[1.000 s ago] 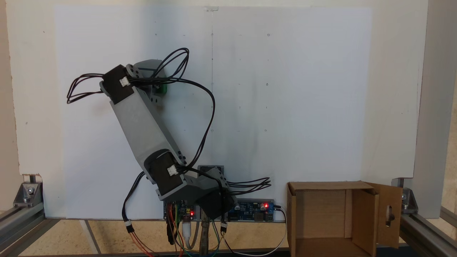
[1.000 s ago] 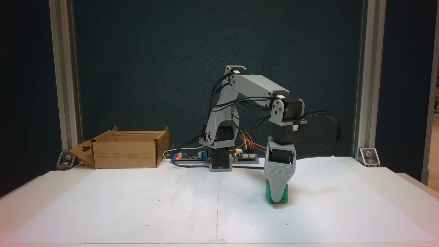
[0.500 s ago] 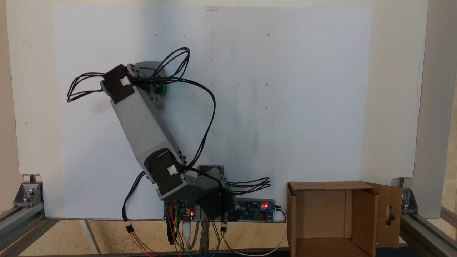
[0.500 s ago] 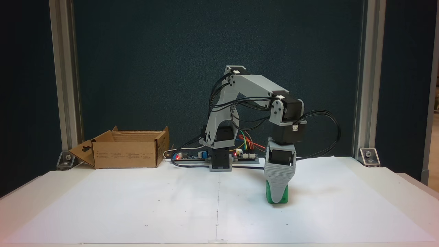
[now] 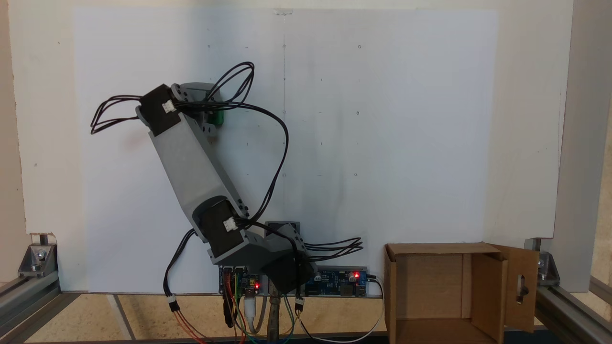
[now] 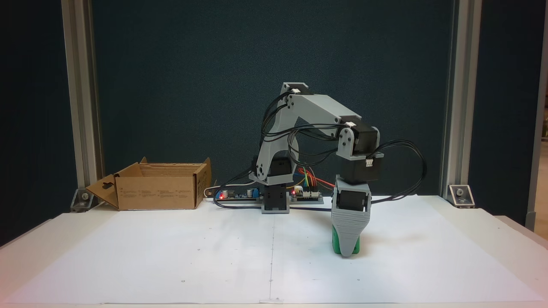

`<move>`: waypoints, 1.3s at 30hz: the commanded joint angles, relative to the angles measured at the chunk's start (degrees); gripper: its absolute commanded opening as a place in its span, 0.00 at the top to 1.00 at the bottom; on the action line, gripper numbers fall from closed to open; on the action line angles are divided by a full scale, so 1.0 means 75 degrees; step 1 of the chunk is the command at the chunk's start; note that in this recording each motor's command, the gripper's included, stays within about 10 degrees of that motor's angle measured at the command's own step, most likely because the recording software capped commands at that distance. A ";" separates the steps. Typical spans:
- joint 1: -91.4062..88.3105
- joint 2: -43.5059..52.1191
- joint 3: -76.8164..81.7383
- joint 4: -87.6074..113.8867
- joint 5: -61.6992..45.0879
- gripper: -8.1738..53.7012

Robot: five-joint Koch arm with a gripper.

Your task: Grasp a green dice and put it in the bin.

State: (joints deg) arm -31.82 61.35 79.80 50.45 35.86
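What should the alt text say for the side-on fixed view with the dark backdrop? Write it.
A grey robot arm reaches down on white paper, its gripper lowered over a green dice. An open cardboard box sits at back left, apart from the arm.

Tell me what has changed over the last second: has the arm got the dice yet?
The gripper has come down a little lower over the green dice, its tip now near the paper; the elbow dropped slightly too. Whether the jaws have closed cannot be told. The dice sits in the same spot on the white paper, not lifted. The bin has not moved.
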 commanded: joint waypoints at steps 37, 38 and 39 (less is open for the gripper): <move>0.0082 0.0738 0.0117 0.0621 0.0527 0.68; 0.0059 0.0973 0.0117 0.0797 0.0527 0.68; 0.0035 0.1184 0.0117 0.0949 0.0527 0.68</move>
State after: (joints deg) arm -31.03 65.57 82.09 54.40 35.95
